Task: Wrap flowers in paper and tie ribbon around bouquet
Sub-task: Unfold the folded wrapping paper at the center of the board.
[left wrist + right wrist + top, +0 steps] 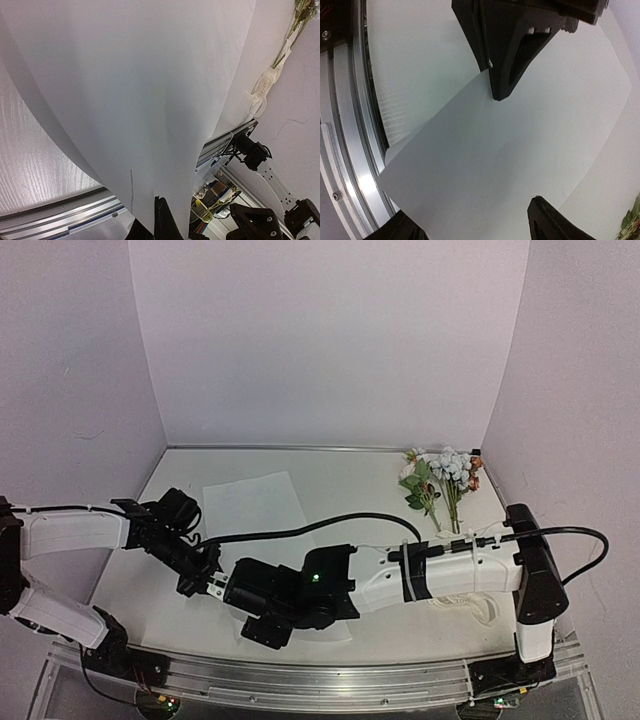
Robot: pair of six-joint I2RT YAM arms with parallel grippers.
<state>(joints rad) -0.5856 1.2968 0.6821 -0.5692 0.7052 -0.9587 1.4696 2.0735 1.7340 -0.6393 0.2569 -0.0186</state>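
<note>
Paper (pixel 510 150) hangs clenched in left pincer (pixel 157 207); right pincer (pixel 470 222) gapes; ribbon (pixel 262 87) lettering unreadable.

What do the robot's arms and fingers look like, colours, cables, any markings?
The left arm and right arm both have white shells with black joints, ending in black wrists and black fingers. A thick black cable arcs over the right arm's forearm, pale ties strap wiring to it, and a small green light glows near its wrist. No lettering is legible.
</note>
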